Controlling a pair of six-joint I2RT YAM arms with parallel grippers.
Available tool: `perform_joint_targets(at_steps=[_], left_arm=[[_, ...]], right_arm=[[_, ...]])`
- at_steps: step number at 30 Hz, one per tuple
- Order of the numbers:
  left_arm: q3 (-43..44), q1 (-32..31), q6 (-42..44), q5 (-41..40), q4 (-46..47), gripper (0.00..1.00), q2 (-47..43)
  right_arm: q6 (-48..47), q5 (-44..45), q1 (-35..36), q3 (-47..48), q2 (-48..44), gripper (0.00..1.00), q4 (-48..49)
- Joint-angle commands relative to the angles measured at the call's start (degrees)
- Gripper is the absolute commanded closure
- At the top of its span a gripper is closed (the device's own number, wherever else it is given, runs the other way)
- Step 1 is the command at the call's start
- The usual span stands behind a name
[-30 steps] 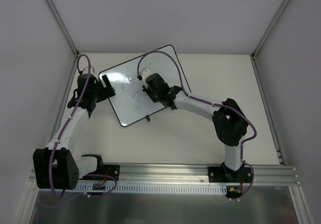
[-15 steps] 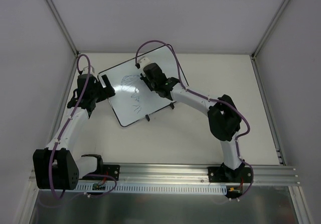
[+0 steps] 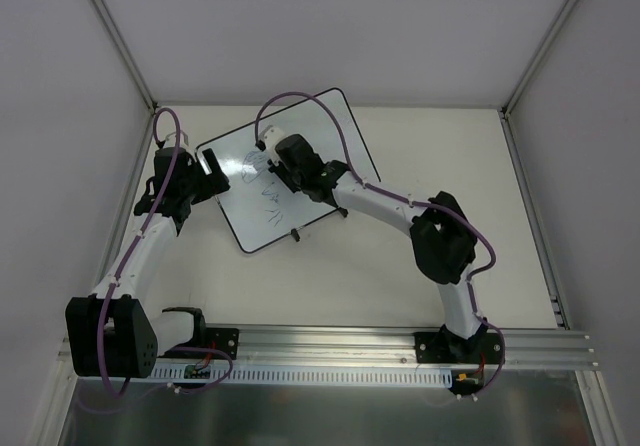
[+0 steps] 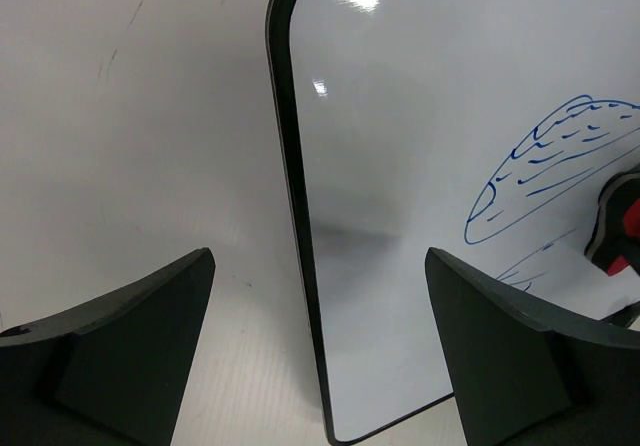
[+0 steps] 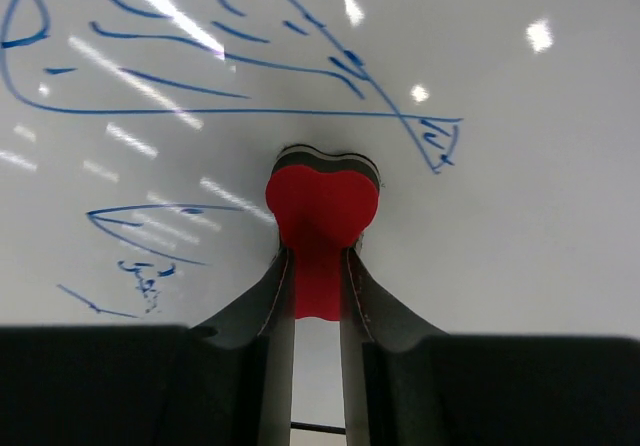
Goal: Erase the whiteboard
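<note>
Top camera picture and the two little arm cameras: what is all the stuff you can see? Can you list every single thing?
whiteboard: one, white with a thin black rim, lying tilted on the far left part of the table
scribbles: several, blue, on the whiteboard
eraser: one, red, on the whiteboard next to the scribbles
clips: two showing, black, on the whiteboard's near long edge
table: one, off-white, under everything
rail: one, silver, along the table's near edge
cables: two, purple, one along each arm
arms: two, white and black, bolted to the rail
left pincer: one, black, open at the whiteboard's left edge
right pincer: one, black, shut on the eraser
</note>
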Motion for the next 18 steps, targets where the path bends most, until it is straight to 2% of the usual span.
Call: perform_joint_targets(at_steps=[1,10,18], left_arm=[[0.3,-0.6,-0.4,0.2,1.1,0.12,-0.8],[0.3,-0.7,-0.4,0.2,1.1,0.12,-1.0],[0.1,-0.8,-0.6,-0.3,0.9,0.12,-1.7]], right_arm=[[-1.6,-3.6,1.9,-1.2,1.1,1.00,-1.8],[-0.3,-4.7,4.7,-0.4,3.0,1.00,-1.9],[2.2,-0.2,7.6,0.8,4.7,1.00,-1.9]])
